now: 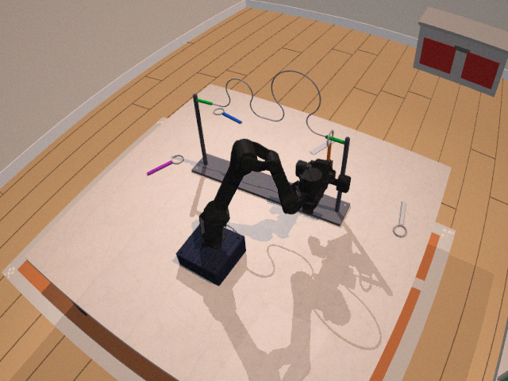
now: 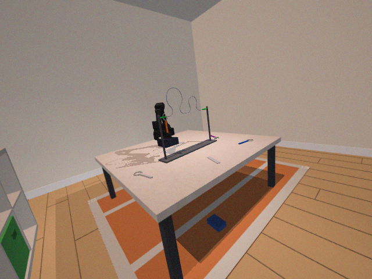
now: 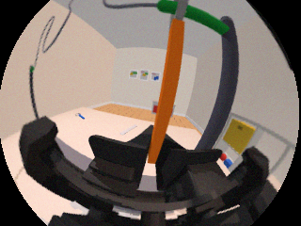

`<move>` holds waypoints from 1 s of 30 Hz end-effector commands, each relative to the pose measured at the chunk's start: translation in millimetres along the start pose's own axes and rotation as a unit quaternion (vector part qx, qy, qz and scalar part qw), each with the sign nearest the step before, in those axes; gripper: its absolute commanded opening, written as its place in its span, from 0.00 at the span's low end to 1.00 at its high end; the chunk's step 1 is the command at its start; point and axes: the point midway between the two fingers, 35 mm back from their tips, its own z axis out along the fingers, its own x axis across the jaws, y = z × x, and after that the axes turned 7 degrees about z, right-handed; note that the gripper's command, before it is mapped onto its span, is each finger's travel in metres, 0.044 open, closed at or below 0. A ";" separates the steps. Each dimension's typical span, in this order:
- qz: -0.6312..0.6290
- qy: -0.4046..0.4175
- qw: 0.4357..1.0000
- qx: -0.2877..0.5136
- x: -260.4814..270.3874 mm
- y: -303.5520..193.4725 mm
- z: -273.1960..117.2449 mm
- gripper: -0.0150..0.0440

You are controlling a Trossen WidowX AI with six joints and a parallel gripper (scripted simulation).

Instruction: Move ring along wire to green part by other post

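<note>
Ring (image 1: 332, 133) (image 2: 165, 120): around green wire | gripper (image 1: 329, 160) (image 2: 167, 132) (image 3: 153, 127): nearly shut, seemingly gripping orange handle (image 1: 329, 152) (image 2: 166, 126) (image 3: 170, 89)

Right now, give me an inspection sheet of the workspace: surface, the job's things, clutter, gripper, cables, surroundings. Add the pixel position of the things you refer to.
Surface: pale table top (image 1: 135, 246) (image 2: 192, 186); shadows fall across it.
Job's things: the ring (image 1: 329, 138) is around the green wire part beside the near post (image 1: 344, 167) (image 2: 162, 138) (image 3: 230, 71); its orange handle (image 1: 329, 152) (image 2: 166, 126) (image 3: 170, 85) hangs down.
Clutter: blue-handled ring (image 1: 232, 117) (image 2: 244, 141), purple-handled ring (image 1: 159, 167), pale-handled ring (image 1: 402, 213) (image 2: 145, 175) and a pale strip (image 1: 319, 148) (image 2: 213, 159), lying loose.
Gripper: the gripper (image 3: 153, 127) is shut on the orange handle.
Cables: nothing seen, apart from the bent grey game wire (image 1: 319, 96) (image 2: 181, 100).
Surroundings: red-fronted cabinet (image 1: 438, 55), orange rug (image 2: 129, 231) with a blue block (image 2: 216, 222) beneath the table.
</note>
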 end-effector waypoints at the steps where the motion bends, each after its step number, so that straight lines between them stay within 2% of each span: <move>1: 0.003 -0.003 1.000 0.000 -0.5 -0.2 -0.2 0.00; 30: 0.014 -0.003 1.000 0.001 30.3 -4.0 0.1 0.00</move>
